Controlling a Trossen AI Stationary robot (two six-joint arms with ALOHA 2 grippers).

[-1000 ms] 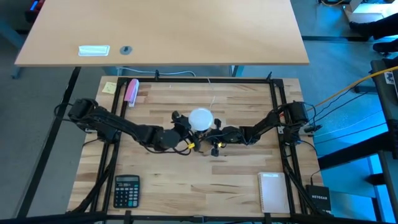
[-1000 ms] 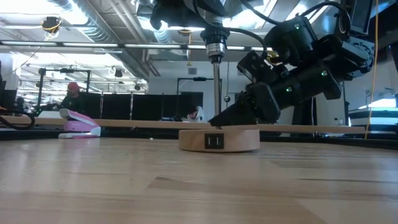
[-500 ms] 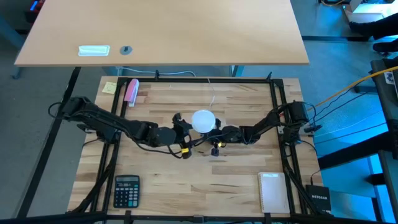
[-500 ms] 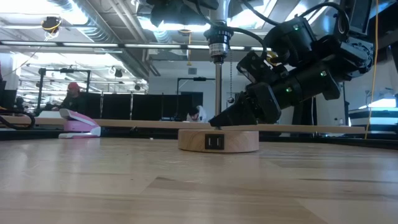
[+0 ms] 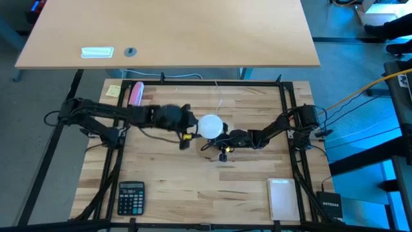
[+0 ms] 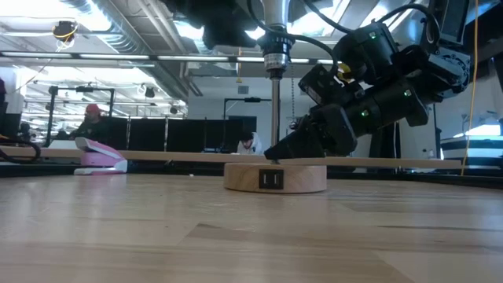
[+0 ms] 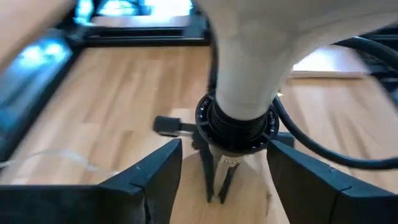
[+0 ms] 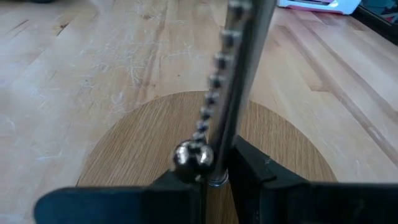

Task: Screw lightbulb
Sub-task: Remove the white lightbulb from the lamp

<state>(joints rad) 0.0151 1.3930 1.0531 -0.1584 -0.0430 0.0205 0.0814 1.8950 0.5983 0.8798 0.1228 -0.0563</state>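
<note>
The white lightbulb (image 5: pixel 210 125) sits in the black socket (image 7: pixel 238 122) on top of a thin metal pole (image 6: pixel 275 118). The pole stands on a round wooden disc (image 6: pixel 275 177). The bulb's screw base is hidden in the socket. My left gripper (image 5: pixel 193 127) is open just left of the bulb. In the left wrist view its fingers (image 7: pixel 158 177) stand on either side of the socket, apart from it. My right gripper (image 5: pixel 222 143) is shut on the pole's foot, low over the disc. My right gripper pinches the pole's foot (image 8: pixel 219 177) between its two fingers, just above the wooden disc (image 8: pixel 149 143). The fingers slant down from the table's right side and lie across the pole. The pole stands upright and the disc rests flat on the table.
A bead pull-chain (image 8: pixel 211 93) hangs beside the pole. A calculator (image 5: pixel 131 196) lies near left, a notebook (image 5: pixel 282 198) near right, a pink stapler (image 5: pixel 136 93) and a yellow note (image 5: pixel 113 90) far left. A thin white cord (image 5: pixel 221 96) runs from the lamp to the far edge.
My left gripper has swung from the bulb's near-left side toward the table's far and left edges, and stands left of the bulb now. The lamp and my right gripper have kept still.
</note>
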